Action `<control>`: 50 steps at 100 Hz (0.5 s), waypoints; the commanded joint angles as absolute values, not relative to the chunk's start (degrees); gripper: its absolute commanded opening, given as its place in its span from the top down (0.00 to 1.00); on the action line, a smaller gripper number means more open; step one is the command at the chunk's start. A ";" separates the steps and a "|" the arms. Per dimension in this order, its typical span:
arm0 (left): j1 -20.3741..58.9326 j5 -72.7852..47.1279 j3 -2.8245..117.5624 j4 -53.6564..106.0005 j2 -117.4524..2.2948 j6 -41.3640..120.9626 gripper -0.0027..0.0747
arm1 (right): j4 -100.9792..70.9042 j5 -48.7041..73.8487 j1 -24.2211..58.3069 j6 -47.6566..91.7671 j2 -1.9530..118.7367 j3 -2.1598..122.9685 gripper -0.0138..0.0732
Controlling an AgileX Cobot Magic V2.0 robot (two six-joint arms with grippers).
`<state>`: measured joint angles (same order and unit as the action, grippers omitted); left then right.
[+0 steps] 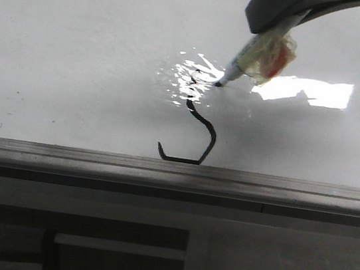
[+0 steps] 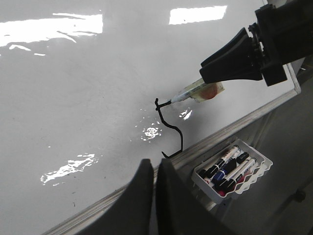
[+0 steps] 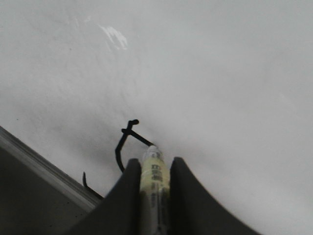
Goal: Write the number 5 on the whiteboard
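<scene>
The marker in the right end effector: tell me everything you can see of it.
The marker is a slim pen with a white barrel, a pale yellow printed label and a dark tip. Crumpled clear tape with a red patch wraps its middle. It is clamped between the fingers of the right end effector, tilted down toward the whiteboard. Its tip touches the board at the top of the number 5, where a short top bar is being drawn.

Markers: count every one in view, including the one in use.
About 6. One marker is held in the right hand, tip on the whiteboard. Roughly five more lie in the white tray beside the board's edge; overlap may hide others.
</scene>
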<state>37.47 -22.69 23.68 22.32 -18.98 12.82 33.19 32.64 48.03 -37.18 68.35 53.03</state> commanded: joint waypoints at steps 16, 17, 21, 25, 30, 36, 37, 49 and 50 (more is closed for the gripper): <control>37.34 -18.25 25.20 23.44 -19.43 12.34 0.99 | 40.32 39.24 47.16 -38.52 66.25 53.95 0.89; 37.34 -18.25 25.20 23.44 -19.43 12.34 0.99 | 40.32 39.06 47.16 -38.52 66.25 53.95 0.89; 37.34 -18.25 25.20 23.44 -19.43 12.34 0.99 | 40.32 38.69 47.16 -38.52 66.25 53.95 0.89; 37.34 -18.25 25.20 23.44 -19.43 12.34 0.99 | 40.32 38.14 47.16 -38.52 66.25 53.95 0.89; 37.34 -18.25 25.20 23.44 -19.43 12.34 0.99 | 40.32 36.86 47.30 -38.52 65.78 53.95 0.89; 37.34 -18.25 25.20 23.44 -19.43 12.34 0.99 | 40.32 34.26 48.21 -38.52 64.42 54.05 0.89; 37.34 -18.25 25.20 23.44 -19.43 12.34 0.99 | 40.32 33.45 48.58 -38.52 63.91 54.05 0.89; 37.34 -17.66 25.59 24.32 -19.43 12.34 0.99 | 40.32 25.00 52.68 -37.68 59.21 54.51 0.89; 37.34 -17.66 25.83 24.53 -19.43 12.34 0.99 | 40.32 25.00 52.94 -37.54 58.94 54.51 0.89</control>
<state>37.47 -22.69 23.68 22.52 -18.98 12.82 37.11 33.02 50.43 -38.59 63.30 52.71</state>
